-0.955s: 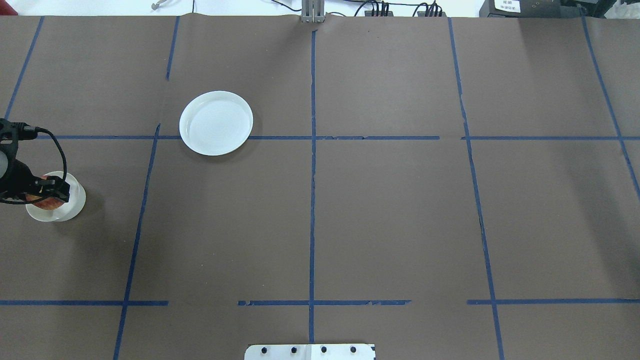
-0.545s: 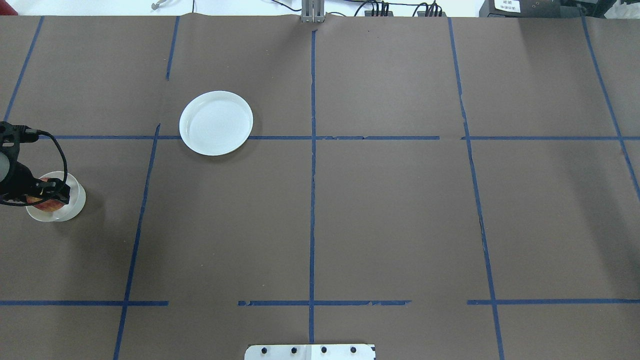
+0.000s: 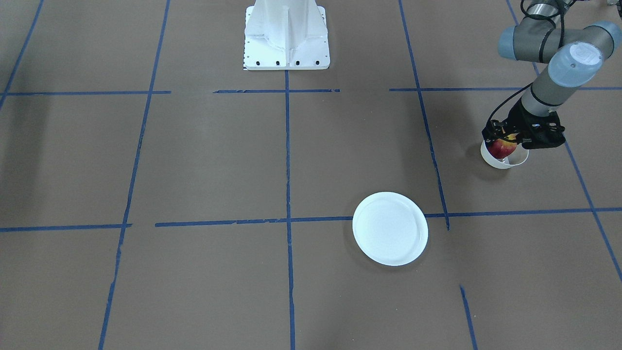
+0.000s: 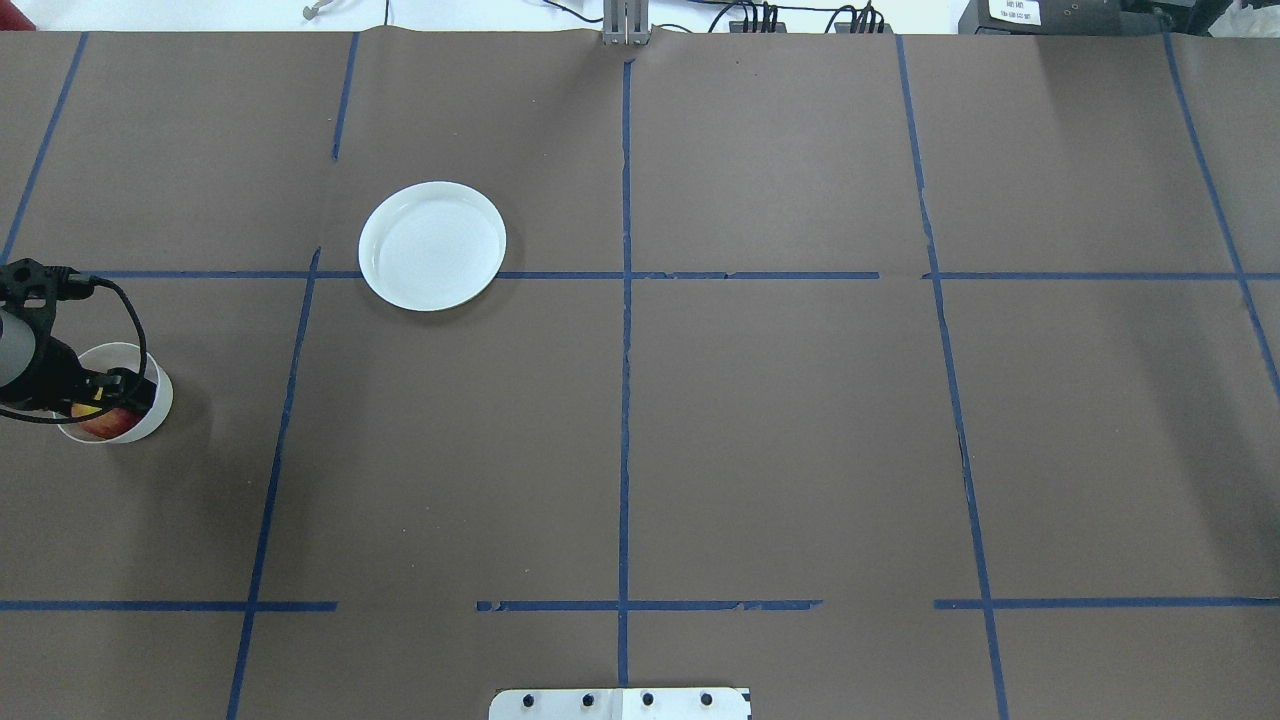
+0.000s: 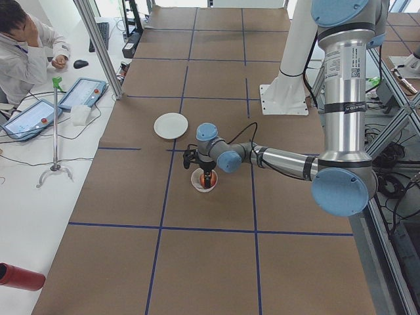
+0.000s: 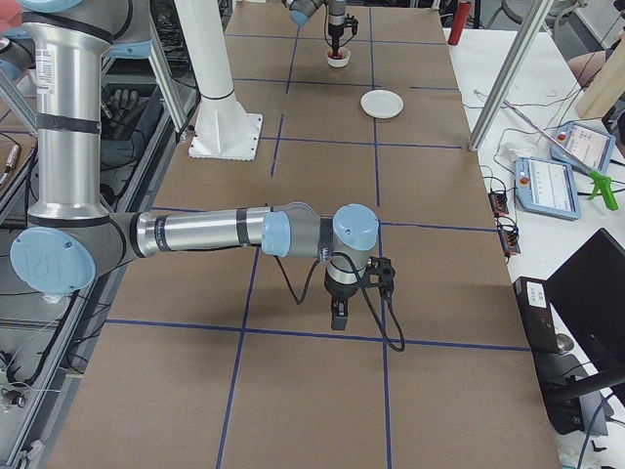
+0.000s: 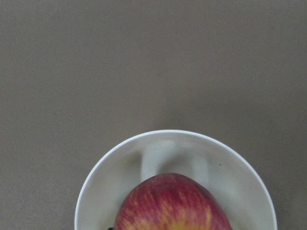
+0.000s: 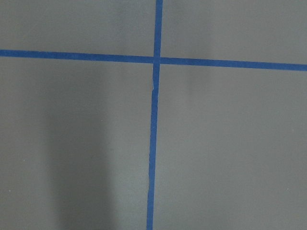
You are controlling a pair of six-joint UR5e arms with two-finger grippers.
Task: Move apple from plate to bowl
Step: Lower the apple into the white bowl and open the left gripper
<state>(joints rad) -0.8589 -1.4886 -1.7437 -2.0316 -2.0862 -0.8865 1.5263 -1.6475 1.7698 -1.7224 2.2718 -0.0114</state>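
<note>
While it releases the apple [image 3: 500,148], left gripper [image 3: 505,144] points into bowl [image 3: 494,161].

I'm running this from afar in a robotics lab, not a kitchen. The table [image 4: 800,450] is wrapped in brown paper and gridded with blue tape lines [image 4: 624,400]. The grey-and-blue jointed arms [image 5: 341,98] rise beside a white bolted pedestal [image 3: 285,34], among aluminium framing posts [image 5: 100,46]. At one side bench an operator in a white coat [image 5: 26,56] sits by tablet-style control pendants [image 5: 82,93]. A black laptop [image 6: 596,293] stands on the same bench, and cables [image 4: 760,15] trail past the far edge.
</note>
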